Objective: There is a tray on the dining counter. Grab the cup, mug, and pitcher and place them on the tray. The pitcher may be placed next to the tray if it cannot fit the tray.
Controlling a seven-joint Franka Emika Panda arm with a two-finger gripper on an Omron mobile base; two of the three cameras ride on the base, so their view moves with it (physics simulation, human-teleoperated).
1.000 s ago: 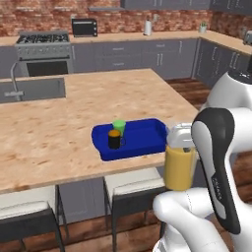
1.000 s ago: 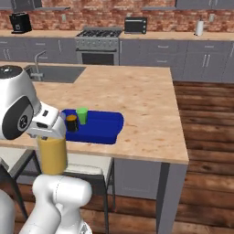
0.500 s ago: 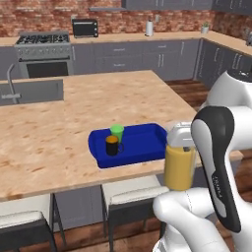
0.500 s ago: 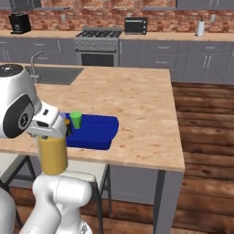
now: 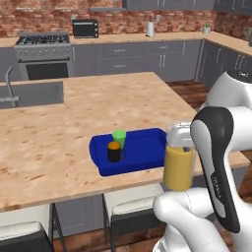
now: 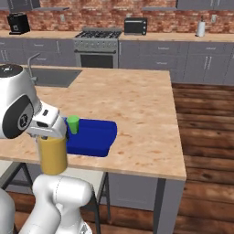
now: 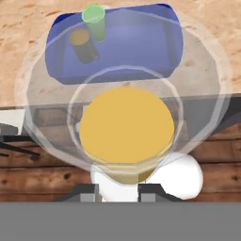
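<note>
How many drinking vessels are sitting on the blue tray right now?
2. The green cup and the black mug stand close together at the left end of the tray. The pitcher is not on it; the end effector holds it off the counter's near edge.

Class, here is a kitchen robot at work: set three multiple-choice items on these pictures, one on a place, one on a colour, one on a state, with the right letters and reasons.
1. Where is the mug?
A. On the tray
B. On the stove
C. On a stool

2. What colour is the cup?
A. Red
B. Green
C. White

3. What state is the pitcher in?
A. Lying on the floor
B. Standing on the tray
C. Held up by the pincer

Key: 1 A, it stands inside the blue rim; 2 B, bright green beside the mug; 3 C, it hangs off the dining counter edge, near the arm.
</note>
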